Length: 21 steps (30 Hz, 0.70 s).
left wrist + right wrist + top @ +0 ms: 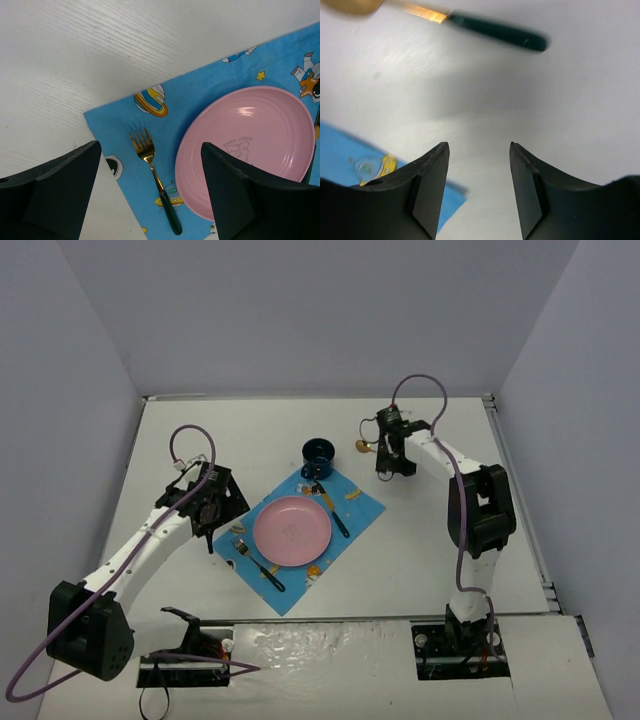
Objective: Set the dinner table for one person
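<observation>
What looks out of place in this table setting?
The spoon lies on the bare table, off the blue mat that holds the plate and fork. The mat also sits askew to the table's edges.

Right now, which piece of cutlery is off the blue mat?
The gold spoon, on the bare white table by the right gripper; the fork and other utensil lie on the mat.

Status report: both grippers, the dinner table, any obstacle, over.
Open, empty: left gripper, right gripper. On dinner table: plate, fork on mat; spoon off it, near right gripper. No obstacle seen.
</observation>
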### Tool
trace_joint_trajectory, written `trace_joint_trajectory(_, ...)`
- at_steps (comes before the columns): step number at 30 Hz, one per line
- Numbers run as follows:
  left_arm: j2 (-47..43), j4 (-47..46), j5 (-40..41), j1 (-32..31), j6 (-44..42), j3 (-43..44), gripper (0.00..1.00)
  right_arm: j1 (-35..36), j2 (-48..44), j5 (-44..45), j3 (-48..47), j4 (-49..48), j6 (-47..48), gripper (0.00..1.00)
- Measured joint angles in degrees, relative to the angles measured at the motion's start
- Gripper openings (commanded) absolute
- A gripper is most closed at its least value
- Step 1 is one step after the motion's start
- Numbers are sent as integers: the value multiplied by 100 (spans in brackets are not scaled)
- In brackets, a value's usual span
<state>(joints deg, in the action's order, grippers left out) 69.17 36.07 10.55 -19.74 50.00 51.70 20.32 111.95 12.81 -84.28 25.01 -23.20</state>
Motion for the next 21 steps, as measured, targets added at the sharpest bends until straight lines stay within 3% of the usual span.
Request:
trace_joint_trajectory(4,-46,-28,0,0,-2,0,78,-528,304,-18,-812,-2,140,50)
trace_joint_trajectory(10,-6,-84,-4,2,-10,0,78,-303,983,-120,-1897,-129,466,50)
trace_joint_trajectory(16,240,-85,0,12,-75,2,78,-554,1651,-428,-2317,-100,362,47)
trace_joint_trajectory(21,343,-84,2,21,-145,2,78,-958,1958,-56,-2316,-41,363,45)
